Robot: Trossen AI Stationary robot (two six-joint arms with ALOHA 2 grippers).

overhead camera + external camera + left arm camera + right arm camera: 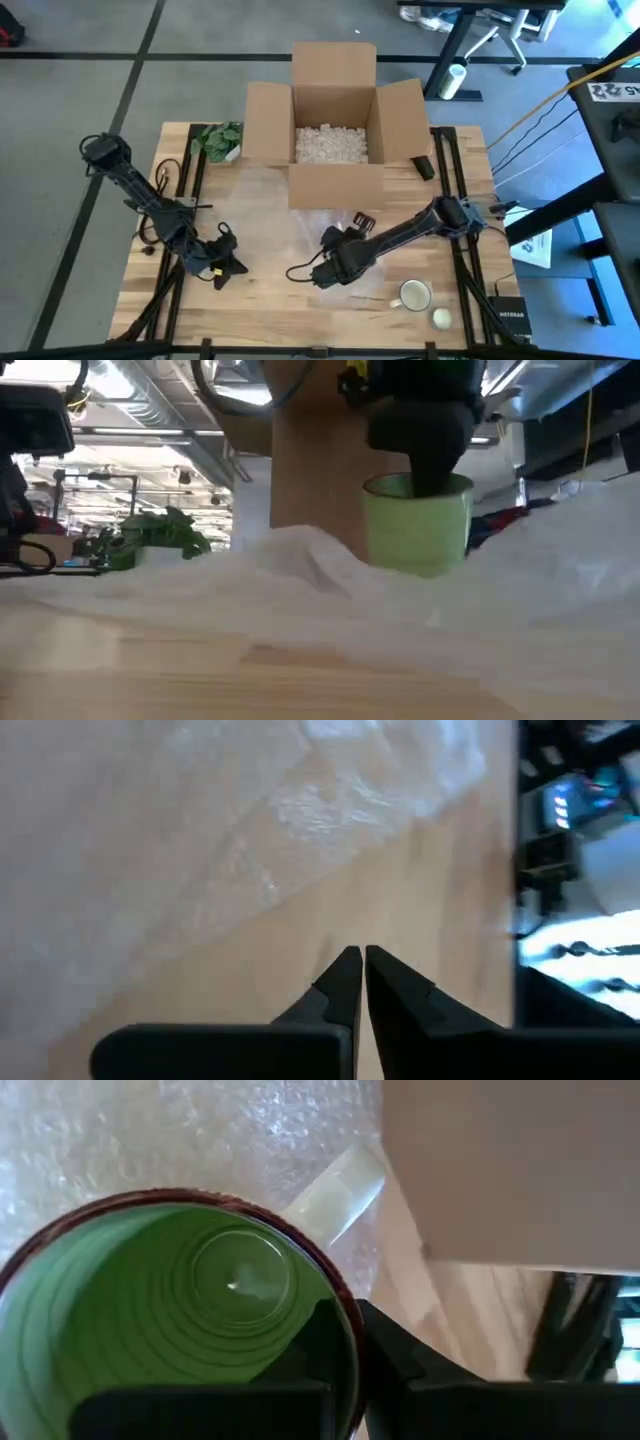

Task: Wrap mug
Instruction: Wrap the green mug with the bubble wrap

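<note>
From above, the right gripper [330, 268] sits just below the centre of the wooden bench [270, 310], over a sheet of clear bubble wrap [270, 200] spread in front of an open cardboard box [333, 110] at 12 o'clock. The left gripper [222, 262] rests on the bench toward 8 o'clock, beside the wrap. A white mug [414, 295] stands at 4 o'clock, and a green plant [220, 140] at 10 o'clock.

At bench level, a green mug [418, 522] stands upright on the crumpled bubble wrap [300, 575], the right gripper [425, 445] reaching down into it from above, 1 finger inside. The box [320, 460] rises behind it; the plant [150, 535] shows at 9 o'clock.

From the left wrist, the left gripper [362, 960] has its 2 tips drawn together over bare wood, the bubble wrap [200, 830] just ahead.

From the right wrist, the right gripper [355, 1330] is clamped on the rim of the green mug [170, 1310], 1 finger inside and 1 outside; its pale handle [335, 1190] points toward the box [510, 1170].
</note>
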